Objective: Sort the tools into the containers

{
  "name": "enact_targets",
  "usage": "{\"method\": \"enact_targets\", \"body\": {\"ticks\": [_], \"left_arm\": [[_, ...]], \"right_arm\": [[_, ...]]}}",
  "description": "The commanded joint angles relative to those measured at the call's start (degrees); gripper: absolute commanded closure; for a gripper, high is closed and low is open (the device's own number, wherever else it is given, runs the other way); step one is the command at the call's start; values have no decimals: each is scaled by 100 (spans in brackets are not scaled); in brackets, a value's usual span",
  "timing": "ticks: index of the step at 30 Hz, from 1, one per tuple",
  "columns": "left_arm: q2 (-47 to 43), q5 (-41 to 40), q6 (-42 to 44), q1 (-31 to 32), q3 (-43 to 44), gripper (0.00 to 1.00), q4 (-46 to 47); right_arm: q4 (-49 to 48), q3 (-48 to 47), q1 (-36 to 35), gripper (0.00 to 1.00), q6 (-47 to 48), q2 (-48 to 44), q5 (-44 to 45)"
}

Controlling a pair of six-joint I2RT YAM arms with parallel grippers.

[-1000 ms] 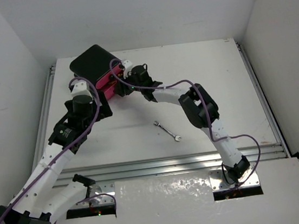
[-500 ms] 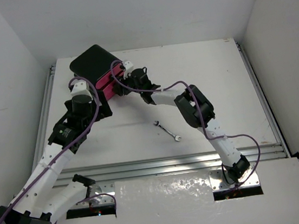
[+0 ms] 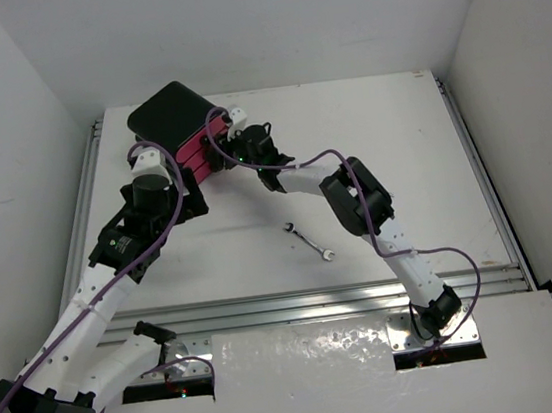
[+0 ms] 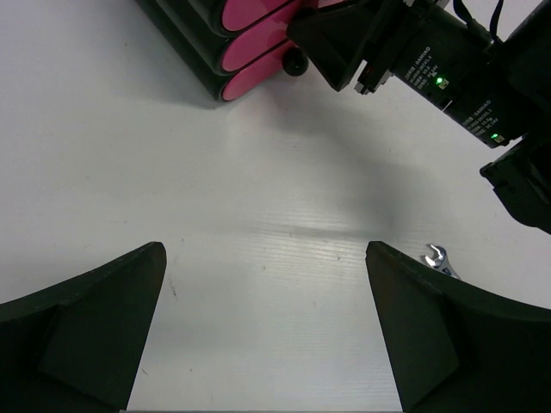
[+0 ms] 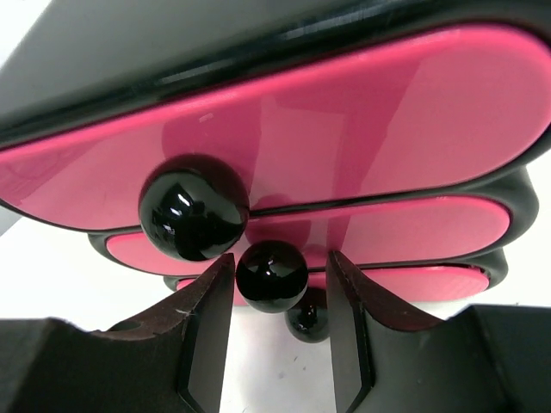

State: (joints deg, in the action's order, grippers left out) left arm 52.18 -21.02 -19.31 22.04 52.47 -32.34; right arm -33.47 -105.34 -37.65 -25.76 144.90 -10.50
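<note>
My right hand (image 5: 281, 258) is apart, 1 finger on each side of the middle knob (image 5: 272, 275), low center of my wrist view. It looks small, hard, shiny and slippery; I would pinch its round sides firmly.

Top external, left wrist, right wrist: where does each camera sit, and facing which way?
Top external: high behind the bases, looking down on the table; left arm and right arm show.
Left wrist: on that arm, facing the pink drawers across the table; left end effector, open, shows.
Right wrist: close on the drawer fronts; right end effector flanks the middle knob.
Shared: top and left wrist both show the wrench.
</note>
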Motion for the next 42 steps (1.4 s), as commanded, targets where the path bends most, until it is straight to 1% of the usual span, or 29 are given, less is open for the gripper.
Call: {"method": "enact_targets", "body": {"ticks": [1,6,8,9,10,11,12,14,18,19,22,25,32,38,42], "left_arm": [[-33,89,94,-60,-26,0,245],[-41,133,103,-60,-26,0,254],[-50,142,103,-60,-26,0,254],[-50,150,103,-60,-26,0,254],[-68,150,103,-60,-26,0,254],[-68,150,103,-60,-26,0,254],[-85,159,103,-60,-26,0,254],[-94,168,112,-60,-35,0,254],[-103,150,112,-69,-35,0,254],[-103,142,112,-69,-35,0,254],[-103,115,103,-68,-35,0,254],[-94,106,103,-69,-35,0,246],[-86,106,103,-69,-26,0,245],[-94,106,103,-69,-26,0,254],[-94,115,103,-77,-26,0,254]], "right_arm": [[-528,-312,-32,56,-78,126,75],[-573,-294,-32,55,-70,118,101],[-669,47,-32,55,-52,-14,92],[-956,275,-32,54,-52,-119,110],[-1116,782,-32,53,-52,-381,136],[-1274,1030,-32,46,-43,-505,162],[-1476,1207,-41,44,-35,-611,189],[-1426,1437,-41,42,18,-752,171],[-1188,1324,-41,42,88,-639,180],[-996,1236,-50,42,106,-586,171],[-504,648,-32,42,115,-218,198],[-275,190,-32,42,80,55,180],[-116,-127,-32,42,45,328,189],[-406,286,-32,42,-17,161,215],[-90,-205,-32,43,27,416,171]]}}
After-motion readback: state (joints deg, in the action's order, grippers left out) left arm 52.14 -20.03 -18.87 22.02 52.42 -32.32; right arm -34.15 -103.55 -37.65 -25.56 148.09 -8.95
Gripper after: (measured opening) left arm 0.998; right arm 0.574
